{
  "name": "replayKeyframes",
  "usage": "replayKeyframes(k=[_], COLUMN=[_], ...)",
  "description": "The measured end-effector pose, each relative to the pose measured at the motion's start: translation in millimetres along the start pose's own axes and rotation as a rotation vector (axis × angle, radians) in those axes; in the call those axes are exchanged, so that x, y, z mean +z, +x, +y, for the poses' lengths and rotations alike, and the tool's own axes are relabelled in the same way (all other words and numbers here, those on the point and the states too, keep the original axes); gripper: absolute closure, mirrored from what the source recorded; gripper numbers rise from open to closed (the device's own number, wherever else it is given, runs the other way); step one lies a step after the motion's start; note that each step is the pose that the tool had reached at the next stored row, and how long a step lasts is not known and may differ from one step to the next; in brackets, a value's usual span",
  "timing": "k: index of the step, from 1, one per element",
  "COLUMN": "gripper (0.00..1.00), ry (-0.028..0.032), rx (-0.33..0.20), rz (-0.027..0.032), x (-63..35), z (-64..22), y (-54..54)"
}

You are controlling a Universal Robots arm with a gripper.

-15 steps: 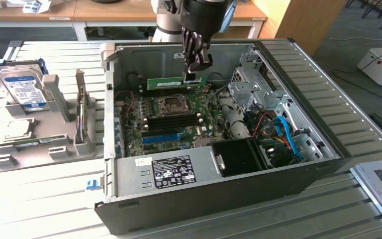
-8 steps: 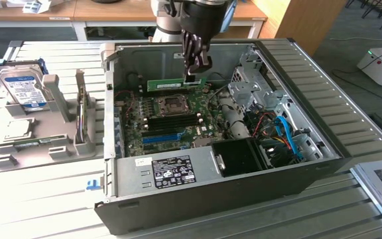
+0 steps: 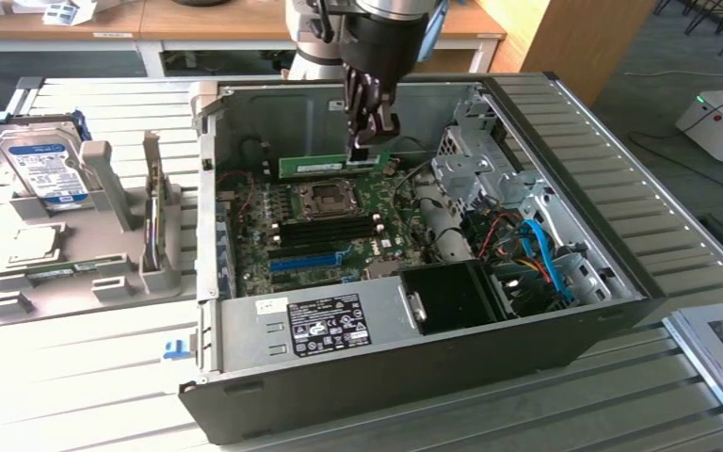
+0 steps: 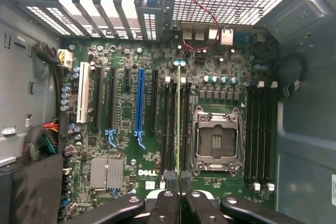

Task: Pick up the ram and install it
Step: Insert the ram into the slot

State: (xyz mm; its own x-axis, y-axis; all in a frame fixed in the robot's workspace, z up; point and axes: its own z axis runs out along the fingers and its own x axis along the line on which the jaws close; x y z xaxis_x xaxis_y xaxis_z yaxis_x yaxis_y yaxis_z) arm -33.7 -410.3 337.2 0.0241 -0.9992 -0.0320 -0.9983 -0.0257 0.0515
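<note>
Reading the exterior view as a clock face centred on the open case (image 3: 613, 282), the power supply (image 3: 324, 325) lies nearest at six o'clock, its label facing up. It is clear of the work because it sits to one side of the memory bank. Further in, near the centre, the black memory slots (image 3: 324, 229) lie empty just this side of the processor socket (image 3: 328, 196). Over these slots, the gripper (image 3: 361, 151) hangs straight down into the case with its jaws clamped on the ram (image 3: 317, 166). It grips the upper edge at one end, so the contact edge faces down and stays free to meet a slot. In the wrist view the ram (image 4: 178, 114) appears edge-on as a thin pale-green line running out from the gripper (image 4: 178, 181). It lies parallel with the memory slots (image 4: 169, 124) beside the processor socket (image 4: 215, 140), and that alignment is presumably why it is carried lengthwise and upright. It looks to be above the board rather than seated, though its height is hard to judge. Out at nine o'clock, off the case, a grey holder (image 3: 86, 273) carries a hard drive (image 3: 41, 168).
</note>
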Motion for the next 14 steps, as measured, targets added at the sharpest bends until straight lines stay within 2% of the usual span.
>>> replayKeyframes(k=[14], gripper=[0.89], ry=[0.0000], rx=[0.000], rz=[0.0000], x=[14.8], z=[-0.7], y=[0.5])
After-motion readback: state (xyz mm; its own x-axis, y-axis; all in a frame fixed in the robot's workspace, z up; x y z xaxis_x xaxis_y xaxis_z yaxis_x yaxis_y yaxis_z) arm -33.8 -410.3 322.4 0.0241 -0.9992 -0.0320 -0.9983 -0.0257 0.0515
